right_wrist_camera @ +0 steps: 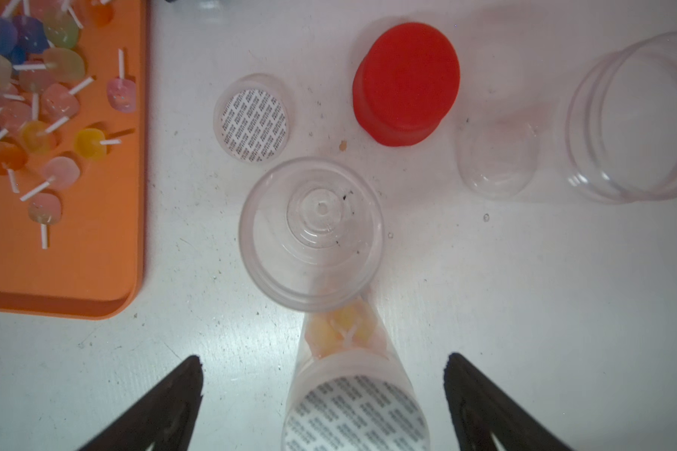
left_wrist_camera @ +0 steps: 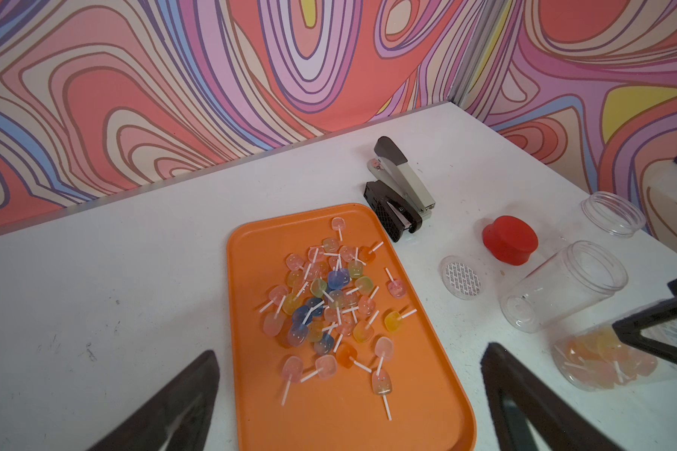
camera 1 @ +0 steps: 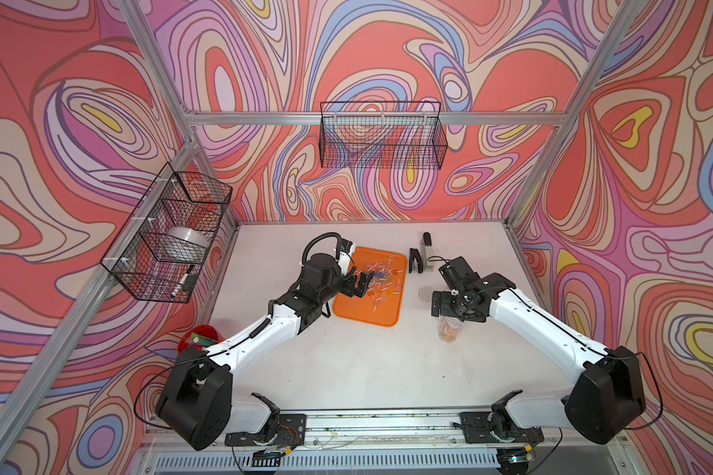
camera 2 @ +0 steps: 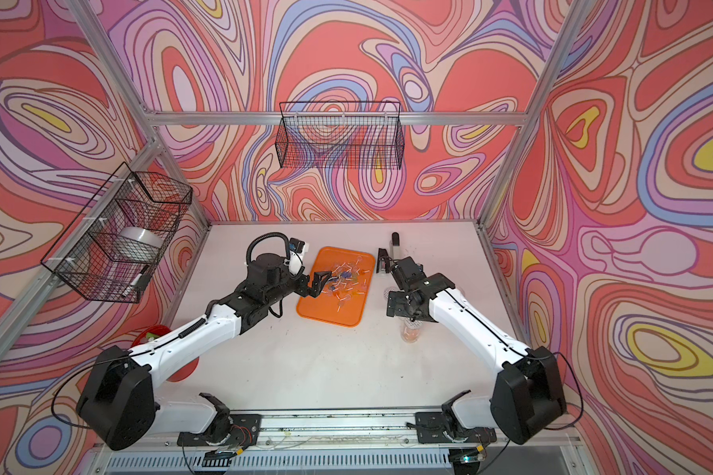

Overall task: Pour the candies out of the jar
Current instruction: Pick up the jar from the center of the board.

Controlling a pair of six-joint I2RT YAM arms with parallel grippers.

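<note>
White desk (camera 1: pixel 367 370) inside patterned walls. Across it, left arm (camera 1: pixel 260 329) stretched to the orange tray (camera 1: pixel 359 316), left jaws spread wide and empty above the tray's edge nearest that arm. Opposite, right arm (camera 1: pixel 523 312) bent over the jars beside the tray, right jaws likewise released and pointing down. Standing between them, the capped jar (right_wrist_camera: pixel 354 410), untouched, judging by the right wrist view.

Two empty jars close by: one (right_wrist_camera: pixel 311 234) right against the capped jar, another (right_wrist_camera: pixel 634 117) farther out, both apparently upright, mouths open. Two staplers (left_wrist_camera: pixel 401 183) beyond the tray's far corner. Loose on the desk between tray and empty jars: red lid (right_wrist_camera: pixel 407 82) and clear cap (right_wrist_camera: pixel 253 119) with a printed liner. Most of the candies (left_wrist_camera: pixel 329 304) heaped on the tray, with a smaller batch (right_wrist_camera: pixel 341 328), orange and yellow, inside the capped jar.

Judged step: seemingly the last jar, waiting to be opened, its pouring not yet begun. Next move likely calling for a grasp on the jar body and a twist or pull at the cap with the other jaws. After that, a carry and tilt over the tray, clear of the empty jars.

Hidden or unclear: in both top views, top of the capped jar, empty jars and red lid largely covered by the right arm. Hard to tell a screw cap from a bare seal. Count of candies inside unreadable.
</note>
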